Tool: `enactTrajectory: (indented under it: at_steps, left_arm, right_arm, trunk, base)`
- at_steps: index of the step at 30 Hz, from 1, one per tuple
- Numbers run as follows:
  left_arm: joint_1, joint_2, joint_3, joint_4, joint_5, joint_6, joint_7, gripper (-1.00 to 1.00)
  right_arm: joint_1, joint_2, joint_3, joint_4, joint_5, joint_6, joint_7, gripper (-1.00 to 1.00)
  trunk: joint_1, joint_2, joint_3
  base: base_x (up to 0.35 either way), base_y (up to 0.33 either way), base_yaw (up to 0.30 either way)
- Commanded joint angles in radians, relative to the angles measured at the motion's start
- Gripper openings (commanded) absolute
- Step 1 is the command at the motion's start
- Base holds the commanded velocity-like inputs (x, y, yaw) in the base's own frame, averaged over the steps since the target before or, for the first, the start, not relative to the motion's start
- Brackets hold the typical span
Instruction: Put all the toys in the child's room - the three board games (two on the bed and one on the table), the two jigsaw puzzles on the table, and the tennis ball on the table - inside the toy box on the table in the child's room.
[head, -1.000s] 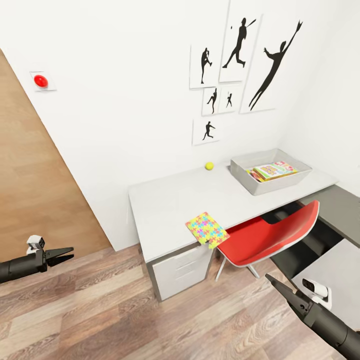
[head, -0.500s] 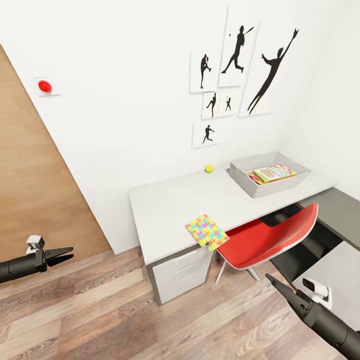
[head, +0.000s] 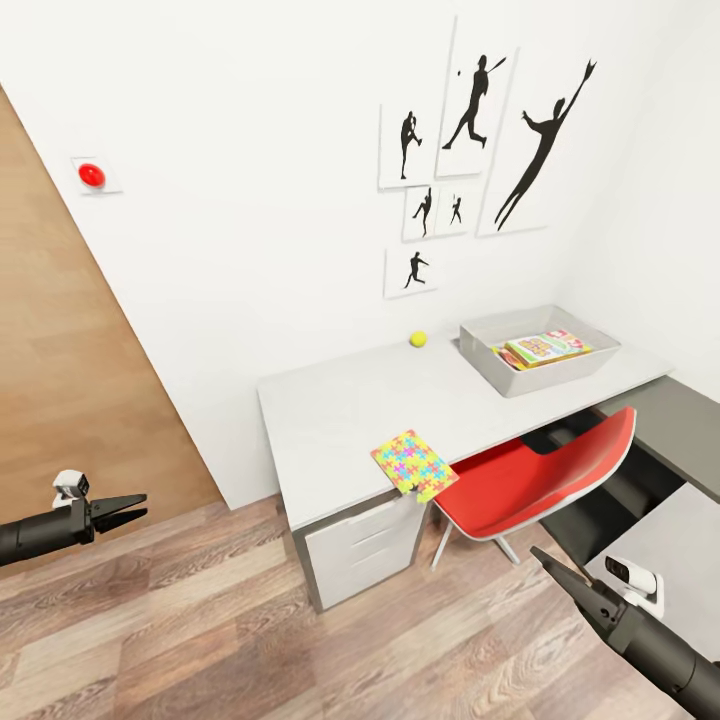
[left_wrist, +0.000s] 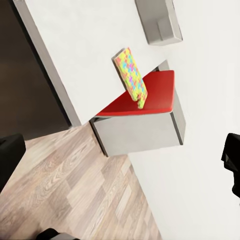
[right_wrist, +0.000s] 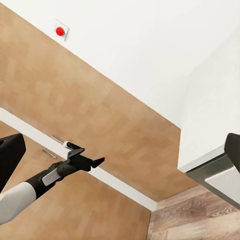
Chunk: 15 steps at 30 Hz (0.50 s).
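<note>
The table (head: 350, 410) stood against the white wall, its white drawer unit (head: 365, 545) under the near end. A jigsaw puzzle (head: 414, 464) lay on the table's near edge, one corner hanging past it — just above the seat of a red chair (head: 530, 478) pushed in beside the drawer unit. The tennis ball (head: 418, 339) sat at the back of the table by the wall, apart from the toy box (head: 480, 352) at the table's far end; colourful board games (head: 545, 348) lay inside that box. Black silhouette pictures (head: 470, 150) hung on the wall above the table, and a red wall button (head: 91, 175) sat well away from it, next to the wood-panel door (head: 70, 400). Both arms hung short of the table over the plank floor (head: 200, 620): the left gripper (head: 138, 508) had its jaws open, holding nothing, and the right gripper (head: 540, 556) likewise looked open and empty — nothing stood between either and the table.
</note>
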Motion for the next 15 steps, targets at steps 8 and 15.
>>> enactTrajectory:
  at_steps: [8,15]
  left_arm:
    - [-0.001,0.0,0.0,0.0,-0.001,0.011,-0.004,1.0]
    - [0.0,0.0,0.0,0.0,0.0,0.011,-0.004,1.0]
  right_arm:
    - [0.0,0.0,0.001,-0.002,-0.006,0.005,0.002,1.0]
    - [0.0,0.0,0.002,-0.002,-0.006,-0.009,0.003,1.0]
  trunk:
    - [0.001,-0.002,0.01]
    - [0.001,-0.002,0.022]
  base:
    - [0.0,0.0,0.0]
    - [0.0,-0.046,0.0]
